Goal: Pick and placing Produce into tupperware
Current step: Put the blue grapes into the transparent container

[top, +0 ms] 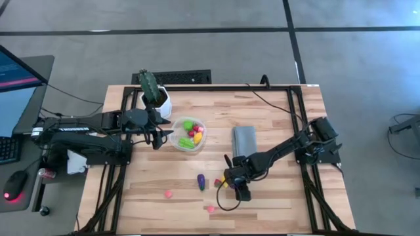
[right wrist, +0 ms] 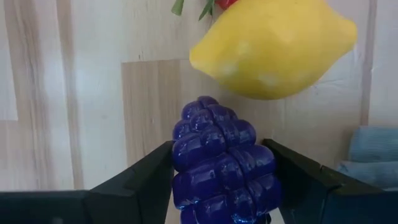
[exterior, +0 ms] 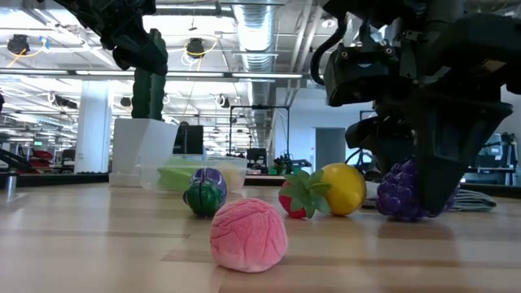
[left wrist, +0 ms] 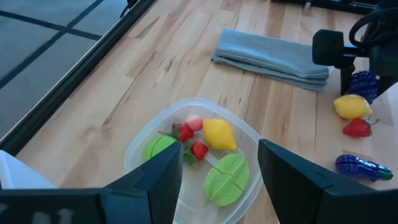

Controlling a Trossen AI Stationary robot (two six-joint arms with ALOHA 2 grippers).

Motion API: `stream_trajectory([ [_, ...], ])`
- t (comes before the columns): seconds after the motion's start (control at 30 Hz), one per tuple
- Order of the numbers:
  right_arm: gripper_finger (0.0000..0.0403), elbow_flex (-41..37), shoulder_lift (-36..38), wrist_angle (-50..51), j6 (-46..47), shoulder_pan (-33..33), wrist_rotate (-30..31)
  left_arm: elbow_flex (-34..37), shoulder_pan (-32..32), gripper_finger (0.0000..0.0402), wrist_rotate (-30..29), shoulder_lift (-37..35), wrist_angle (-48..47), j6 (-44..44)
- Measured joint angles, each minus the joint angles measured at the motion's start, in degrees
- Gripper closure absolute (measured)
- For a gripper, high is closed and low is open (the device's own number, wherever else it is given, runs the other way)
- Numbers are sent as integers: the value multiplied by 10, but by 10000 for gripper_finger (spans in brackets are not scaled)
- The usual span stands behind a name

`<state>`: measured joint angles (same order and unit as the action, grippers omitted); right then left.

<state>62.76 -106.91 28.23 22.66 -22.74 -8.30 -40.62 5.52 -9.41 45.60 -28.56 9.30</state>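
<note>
The tupperware (top: 176, 127), a clear round container, holds green, yellow and red produce (left wrist: 219, 134). My left gripper (top: 158, 136) hangs open just left of it and touches nothing. Near the table's front, my right gripper (top: 232, 184) is shut on a purple grape bunch (right wrist: 217, 168). A yellow lemon (right wrist: 273, 46) and a red strawberry (exterior: 299, 195) lie right beside the bunch. Loose on the wood are a purple eggplant (top: 201, 181) and two pink pieces (top: 210, 209) (top: 168, 194). My right gripper pinches the grape bunch by its two opposite sides (right wrist: 180, 168) between its two fingers (right wrist: 149, 177). The fingers come steeply from above, pointing down. In the low view the bunch's underside (exterior: 399, 213) seems to sit on the table beside the lemon.
A folded grey cloth (top: 245, 139) lies just beyond my right gripper. A green cactus in a white pot (top: 155, 95) stands at the far left, behind the tupperware. Bare wood lies along the table's near edge, around the pink pieces.
</note>
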Motion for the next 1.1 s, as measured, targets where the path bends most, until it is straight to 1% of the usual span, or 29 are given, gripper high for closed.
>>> stream_trajectory([
  [0.1,147,0,6,8,3,0,-14,0,0,202,0,0,1,0],
  [0.33,147,1,13,0,27,0,-90,0,0,202,0,0,2,0],
  [0.5,147,2,30,-12,39,0,-114,0,0,202,0,0,3,-8],
  [0.77,147,2,88,-36,48,15,-116,0,0,202,0,0,17,-16],
  [0.87,147,2,112,-42,57,31,-115,0,0,202,0,0,17,-16],
  [1.1,147,2,161,-92,60,80,-112,0,0,202,0,0,24,-16],
])
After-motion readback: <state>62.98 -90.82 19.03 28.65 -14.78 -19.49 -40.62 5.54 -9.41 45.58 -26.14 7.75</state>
